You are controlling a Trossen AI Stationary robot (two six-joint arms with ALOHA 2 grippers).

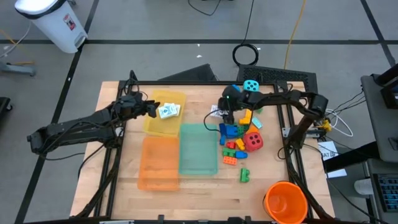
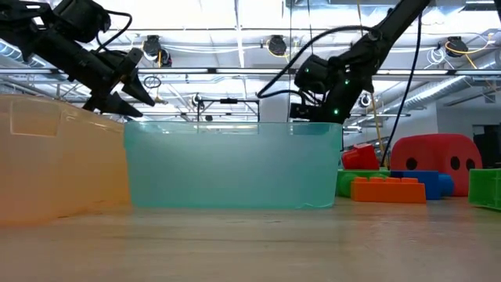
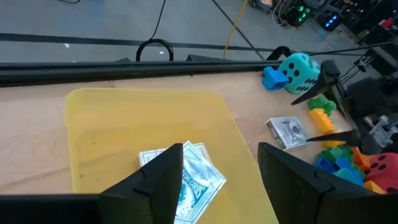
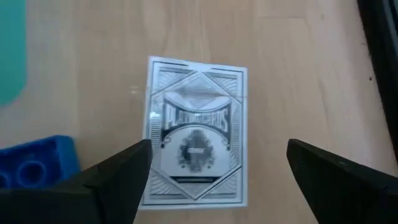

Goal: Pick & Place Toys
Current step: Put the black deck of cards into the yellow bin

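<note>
Now both of my claws hang over card decks, the right spread wide, the left part open, both grasping nothing.

Directly under my right claw (image 4: 217,171) lies a white card deck (image 4: 196,130), flat on the desk (image 1: 205,193) just beside the far corner of the teal tray (image 1: 198,149); a blue brick (image 4: 37,162) sits close beside the deck, and the brick pile (image 1: 236,134) with the red die (image 1: 253,141) lies on the side of the deck away from the tray. My left claw (image 3: 217,171) hovers above the yellow tray (image 3: 93,118), where two more white decks (image 3: 186,171) rest overlapping on its floor. Beyond the pile, toward the desk's far edge, the teal die (image 1: 250,85) touches another blue brick (image 3: 273,78).
</note>
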